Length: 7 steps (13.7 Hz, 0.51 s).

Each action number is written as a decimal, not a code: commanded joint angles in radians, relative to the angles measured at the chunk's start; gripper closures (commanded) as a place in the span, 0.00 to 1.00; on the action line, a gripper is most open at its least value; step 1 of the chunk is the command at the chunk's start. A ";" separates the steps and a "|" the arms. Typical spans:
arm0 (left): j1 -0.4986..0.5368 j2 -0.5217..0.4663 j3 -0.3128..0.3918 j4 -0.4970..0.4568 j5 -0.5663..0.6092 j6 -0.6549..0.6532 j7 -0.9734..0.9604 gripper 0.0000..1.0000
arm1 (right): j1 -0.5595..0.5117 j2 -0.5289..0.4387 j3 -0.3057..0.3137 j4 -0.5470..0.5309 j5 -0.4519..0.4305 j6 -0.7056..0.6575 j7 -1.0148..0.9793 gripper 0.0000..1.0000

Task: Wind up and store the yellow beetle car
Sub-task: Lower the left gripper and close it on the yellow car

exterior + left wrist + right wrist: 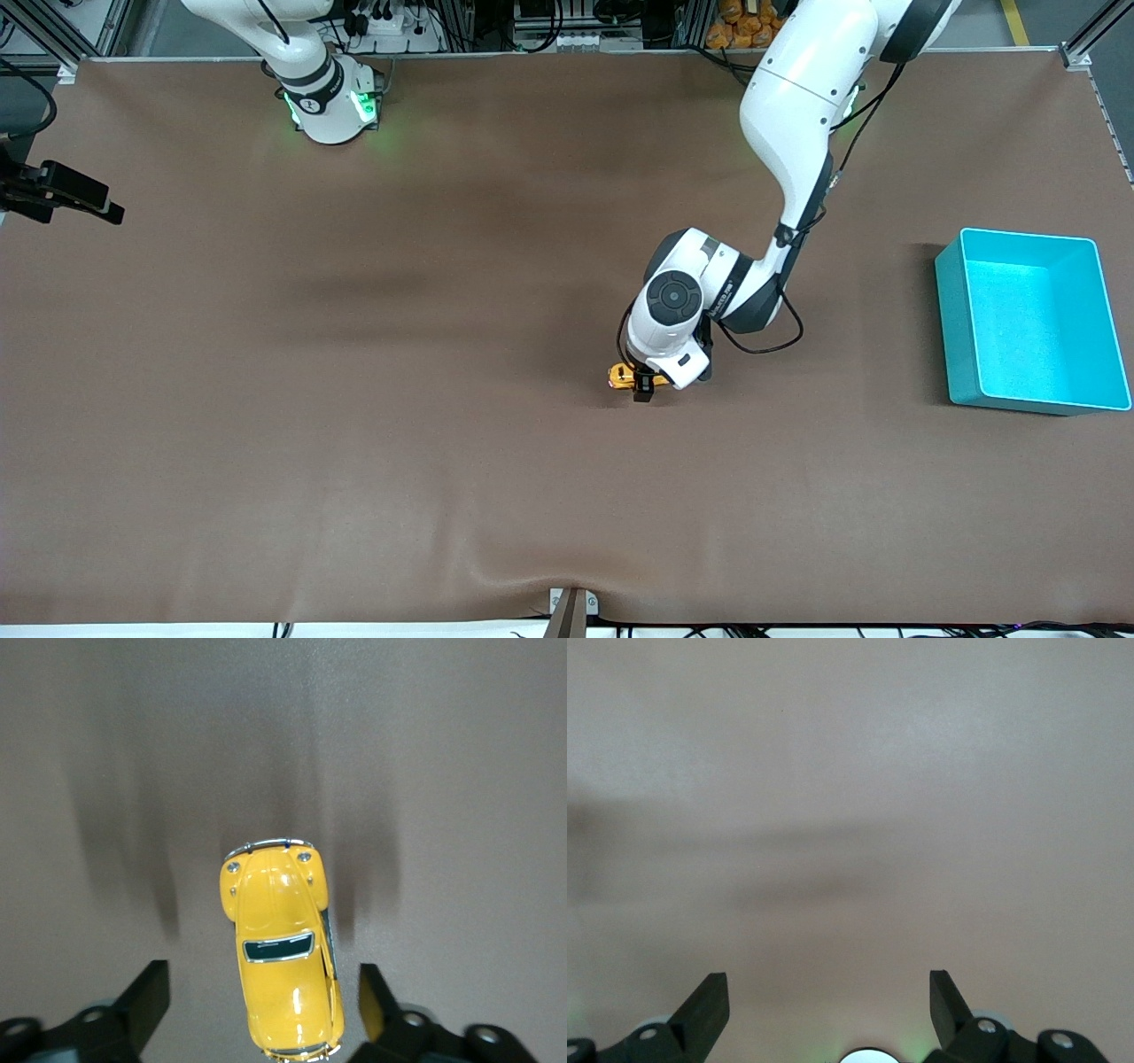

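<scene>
Straddling the yellow beetle car (283, 948), the left pincer (264, 1001) stands apart, one finger on each flank, neither touching. The car's long axis runs between them. The right pincer (829, 1001) waits apart near its base.

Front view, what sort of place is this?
Probably a robotics lab: a brown-covered table with two white arms mounted on it, aluminium framing and cables along its edge, a yellow beetle car and a teal bin as props.

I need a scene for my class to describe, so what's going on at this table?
The left gripper is down at the yellow beetle car in the middle of the table, fingers open on either side of it, not yet gripping. The teal bin sits empty toward the left arm's end. The right gripper waits, open, at the table's edge.
</scene>
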 commanded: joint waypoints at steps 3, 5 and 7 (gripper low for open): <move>-0.018 0.026 0.019 0.019 -0.007 0.027 -0.009 0.20 | 0.014 -0.005 -0.011 -0.003 0.006 -0.005 0.011 0.00; -0.024 0.024 0.022 0.019 -0.007 0.027 -0.010 0.33 | 0.012 -0.005 -0.011 -0.003 0.006 -0.005 0.010 0.00; -0.024 0.026 0.022 0.019 -0.007 0.027 -0.009 0.58 | 0.012 -0.004 -0.011 -0.003 0.007 -0.007 0.010 0.00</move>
